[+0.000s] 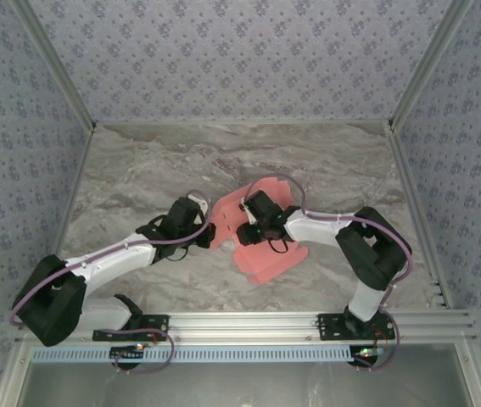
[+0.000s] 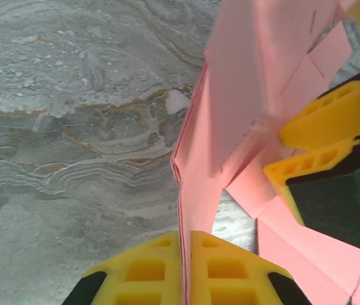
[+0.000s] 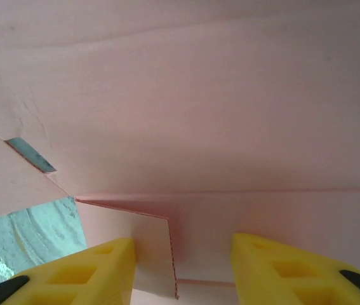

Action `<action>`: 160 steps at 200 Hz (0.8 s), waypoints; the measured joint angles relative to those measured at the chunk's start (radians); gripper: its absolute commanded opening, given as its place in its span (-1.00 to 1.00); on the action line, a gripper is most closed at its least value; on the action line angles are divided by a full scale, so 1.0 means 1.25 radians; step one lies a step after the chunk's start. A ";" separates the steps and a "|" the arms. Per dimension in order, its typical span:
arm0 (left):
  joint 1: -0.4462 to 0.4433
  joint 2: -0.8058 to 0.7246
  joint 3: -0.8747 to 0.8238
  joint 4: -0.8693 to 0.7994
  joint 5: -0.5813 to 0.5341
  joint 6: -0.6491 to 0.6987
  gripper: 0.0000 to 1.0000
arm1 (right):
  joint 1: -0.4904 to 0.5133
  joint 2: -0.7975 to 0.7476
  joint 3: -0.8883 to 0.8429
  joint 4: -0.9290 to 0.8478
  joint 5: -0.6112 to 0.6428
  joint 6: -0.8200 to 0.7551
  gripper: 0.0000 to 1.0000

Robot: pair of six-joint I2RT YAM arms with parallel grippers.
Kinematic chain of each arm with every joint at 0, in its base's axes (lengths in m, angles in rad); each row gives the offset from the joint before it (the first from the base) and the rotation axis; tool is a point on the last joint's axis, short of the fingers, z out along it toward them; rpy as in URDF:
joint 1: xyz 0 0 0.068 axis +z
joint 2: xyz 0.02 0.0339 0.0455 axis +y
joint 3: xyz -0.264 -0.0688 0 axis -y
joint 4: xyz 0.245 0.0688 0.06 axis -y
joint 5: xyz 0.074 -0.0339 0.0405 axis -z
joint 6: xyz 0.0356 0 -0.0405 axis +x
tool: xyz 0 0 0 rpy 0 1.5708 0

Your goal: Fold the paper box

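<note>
My left gripper (image 2: 183,248) pinches one edge of the paper box (image 1: 267,264) in the middle of the table (image 1: 138,170), my right gripper (image 3: 183,244) holds its fingers apart around a flap, and most folding looks left to do.

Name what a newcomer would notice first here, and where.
The salmon-pink paper box, a die-cut sheet partly lifted, stands out at the middle of the grey marbled table. The left tool is pinched shut on its edge, while the right tool faces the card close up, jaws apart.
</note>
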 measured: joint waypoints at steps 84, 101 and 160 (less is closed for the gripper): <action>-0.016 -0.010 -0.028 0.032 -0.046 0.001 -1.00 | 0.052 -0.007 0.002 -0.039 0.198 0.049 -0.11; -0.015 -0.013 -0.041 0.030 -0.060 0.002 -1.00 | 0.063 -0.005 0.006 -0.072 0.232 0.048 -0.13; -0.019 -0.026 -0.058 0.022 -0.073 0.002 -1.00 | 0.089 0.026 0.038 -0.104 0.267 0.055 -0.10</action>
